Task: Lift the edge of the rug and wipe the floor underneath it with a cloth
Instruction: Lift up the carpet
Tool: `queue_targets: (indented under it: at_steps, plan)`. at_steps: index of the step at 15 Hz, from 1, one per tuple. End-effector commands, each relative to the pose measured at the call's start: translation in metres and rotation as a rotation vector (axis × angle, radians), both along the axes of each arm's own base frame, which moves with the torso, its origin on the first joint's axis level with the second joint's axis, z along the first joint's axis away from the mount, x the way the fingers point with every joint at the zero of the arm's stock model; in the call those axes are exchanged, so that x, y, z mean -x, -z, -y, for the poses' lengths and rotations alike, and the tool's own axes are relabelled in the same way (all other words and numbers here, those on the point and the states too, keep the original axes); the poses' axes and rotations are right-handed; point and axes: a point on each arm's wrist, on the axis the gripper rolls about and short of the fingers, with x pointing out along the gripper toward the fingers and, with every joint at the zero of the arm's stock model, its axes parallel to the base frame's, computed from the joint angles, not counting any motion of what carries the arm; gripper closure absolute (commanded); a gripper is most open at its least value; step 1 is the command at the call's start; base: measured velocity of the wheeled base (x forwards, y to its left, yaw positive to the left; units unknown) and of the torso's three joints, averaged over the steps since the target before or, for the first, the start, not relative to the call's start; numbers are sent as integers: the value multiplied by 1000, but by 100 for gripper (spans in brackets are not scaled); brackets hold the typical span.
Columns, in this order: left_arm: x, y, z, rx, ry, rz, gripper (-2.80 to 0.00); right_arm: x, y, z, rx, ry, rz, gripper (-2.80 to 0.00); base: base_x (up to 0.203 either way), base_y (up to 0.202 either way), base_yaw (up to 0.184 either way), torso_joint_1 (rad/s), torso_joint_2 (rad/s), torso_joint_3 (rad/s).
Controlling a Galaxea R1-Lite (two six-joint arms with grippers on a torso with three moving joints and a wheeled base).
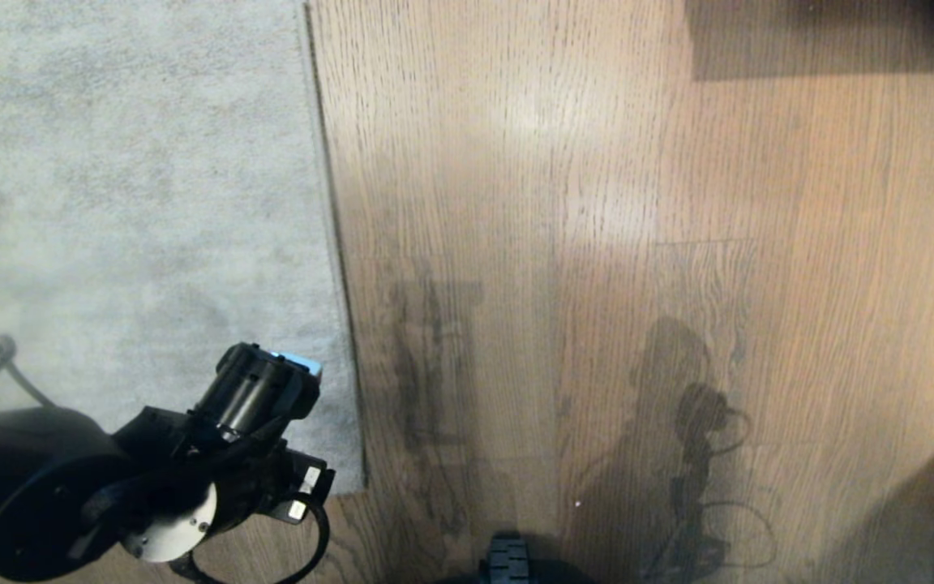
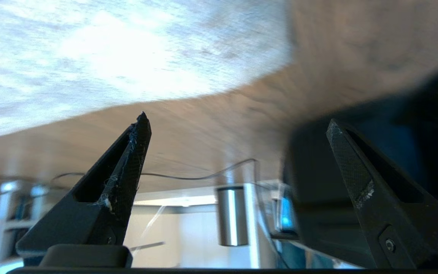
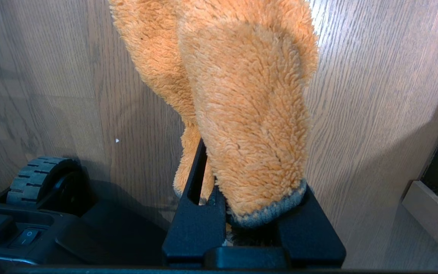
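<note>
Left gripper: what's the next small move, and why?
Probably lower the left gripper to the pale grey rug's thin straight edge and close on it. Its black fingers stand wide apart with nothing between them, the rug lies flat on the brown wood-grain plank floor, and the right gripper already clamps the fluffy orange-tan cloth, ready to wipe.

Grey rug edge (image 1: 336, 243) flat, floor (image 1: 637, 243) brown, cloth (image 3: 242, 106) fuzzy orange
</note>
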Motion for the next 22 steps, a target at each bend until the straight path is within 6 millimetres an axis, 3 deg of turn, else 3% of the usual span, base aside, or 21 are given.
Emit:
queue_targets:
  at_steps: [1,12,22]
  plan:
    - [-6,7,3,-53,-28,1,-280,0,0,0,1,-1,-1,0,0,0,0,0,0,0]
    - [-26,19,10,-175,-116,47,-280,0,0,0,1,-1,-1,0,0,0,0,0,0,0]
    - [-47,26,30,-205,-162,97,-280,0,0,0,1,-1,-1,0,0,0,0,0,0,0]
